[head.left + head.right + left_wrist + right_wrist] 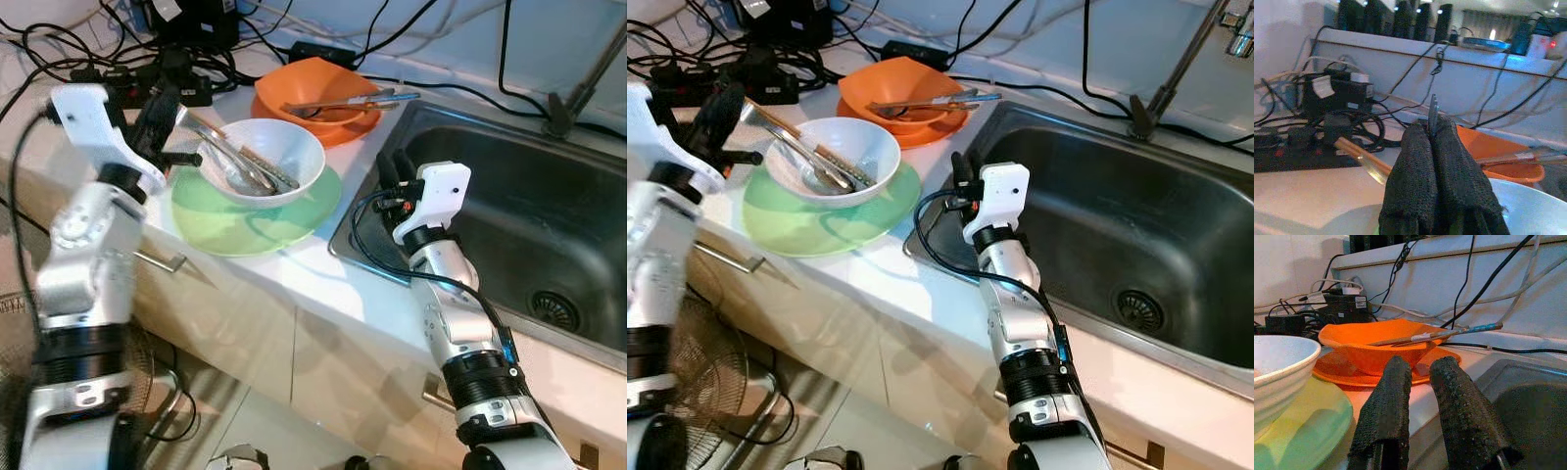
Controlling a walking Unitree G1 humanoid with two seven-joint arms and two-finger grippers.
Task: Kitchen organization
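A white bowl with several metal utensils in it stands on a green plate on the counter. Behind it an orange bowl sits on an orange plate, with long utensils lying across it. My left gripper is just left of the white bowl, fingers pressed together on a fork whose tines stick out above the fingertips. My right gripper hovers at the sink's left rim, right of the green plate, open with nothing between its fingers.
A steel sink with a drain takes up the right side, and a faucet base stands behind it. Black cables and power strips crowd the back of the counter. A drawer handle sticks out below the counter edge.
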